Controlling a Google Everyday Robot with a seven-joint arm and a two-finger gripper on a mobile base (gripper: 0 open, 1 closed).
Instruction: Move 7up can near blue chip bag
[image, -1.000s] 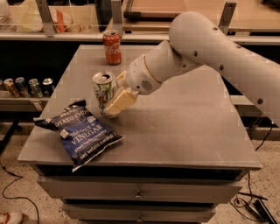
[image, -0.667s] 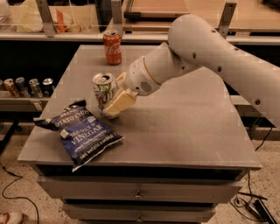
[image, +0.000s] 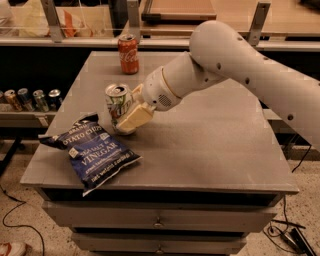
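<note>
Pincer (image: 126, 116) at the end of the white arm (image: 235, 65) sits over the left part of the desk (image: 210, 142), its cream fingers (image: 134, 117) opening around the lower body of the 7up can (image: 118, 100), one finger across the front and the other mostly hidden behind. The can leans slightly, its base at or just above the desk top; which one cannot be told. It stands just beside the upper right corner of the blue chip bag (image: 94, 154), which lies flat near the front left edge. A red Coca-Cola can (image: 128, 54) stands well apart at the back. The 7up can is probably light, thin-walled and smooth, so it could dent or slip; a moderate squeeze around the middle of the body looks safest.
</note>
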